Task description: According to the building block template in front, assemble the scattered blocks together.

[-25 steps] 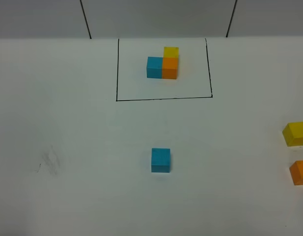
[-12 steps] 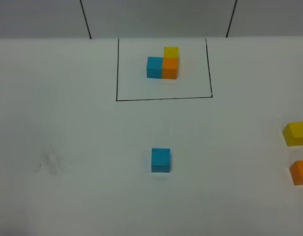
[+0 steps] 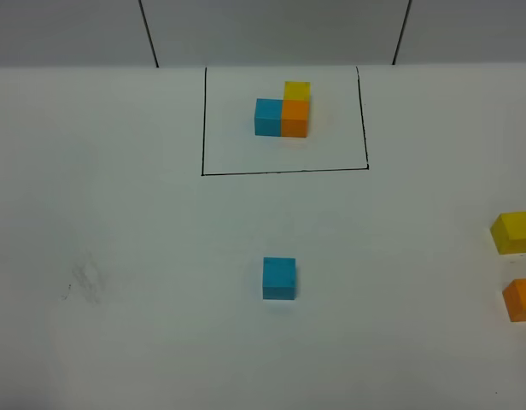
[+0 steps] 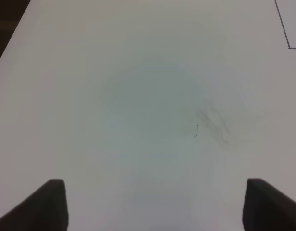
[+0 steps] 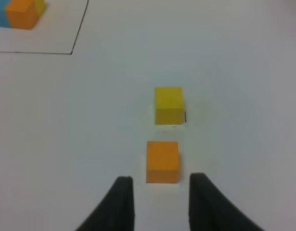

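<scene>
the building block template [image 3: 284, 120] sits at the far middle of the table [image 3: 118, 213]: a black outline around an l-shaped trio, blue on the left touching orange, with yellow behind the orange. it is there as the pattern to copy, so i'd expect it to be left alone. the scattered blocks lie well apart from it on the near side. the blue block [image 3: 279, 278] is alone near the middle, and the yellow block [image 3: 513, 232] and orange block [image 3: 521, 299] are at the far right edge, close together but not touching. none of them are joined yet, so the build looks unstarted. the right gripper [image 5: 161, 185] hangs just short of the orange block with its jaws parted and nothing between them. it is lined up on that block, which i'd judge is the first pick since it forms the corner of the l. the left gripper [image 5: 155, 183] is spread wide over bare table on the left, holding nothing, apparently waiting out of the way. a faint smudge [image 3: 88, 282] marks the table there.
</scene>
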`<action>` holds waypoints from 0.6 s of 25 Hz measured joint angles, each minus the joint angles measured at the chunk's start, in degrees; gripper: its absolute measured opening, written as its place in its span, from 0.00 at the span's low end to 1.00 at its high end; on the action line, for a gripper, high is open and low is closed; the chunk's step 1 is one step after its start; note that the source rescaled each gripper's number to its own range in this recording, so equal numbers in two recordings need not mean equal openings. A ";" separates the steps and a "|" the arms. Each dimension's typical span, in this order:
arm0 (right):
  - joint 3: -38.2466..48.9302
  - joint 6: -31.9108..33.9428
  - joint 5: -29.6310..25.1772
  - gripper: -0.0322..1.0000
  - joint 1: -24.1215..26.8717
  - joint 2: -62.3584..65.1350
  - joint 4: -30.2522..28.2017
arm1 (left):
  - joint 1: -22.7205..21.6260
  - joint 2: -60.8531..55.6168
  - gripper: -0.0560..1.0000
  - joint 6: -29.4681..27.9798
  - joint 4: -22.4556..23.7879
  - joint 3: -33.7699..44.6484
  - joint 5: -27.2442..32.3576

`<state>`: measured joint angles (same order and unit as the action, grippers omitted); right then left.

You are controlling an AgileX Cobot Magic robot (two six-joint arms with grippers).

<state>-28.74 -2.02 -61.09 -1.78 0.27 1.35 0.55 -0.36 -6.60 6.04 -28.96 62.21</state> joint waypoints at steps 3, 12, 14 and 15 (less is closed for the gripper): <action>0.00 0.00 0.00 0.03 0.00 0.00 0.00 | -0.02 0.00 0.69 0.00 0.00 0.00 0.00; 0.00 0.00 0.00 0.03 0.00 0.00 0.00 | -0.02 0.00 0.69 0.10 0.00 0.00 0.00; 0.00 0.00 0.00 0.03 0.00 0.00 0.00 | -0.02 0.00 0.69 0.10 0.00 0.00 0.00; 0.00 0.00 0.00 0.03 0.00 0.00 0.00 | -0.02 0.00 0.69 0.12 0.00 0.00 0.00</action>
<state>-28.74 -2.02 -61.09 -1.78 0.27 1.35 0.53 -0.36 -6.48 6.04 -28.96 62.21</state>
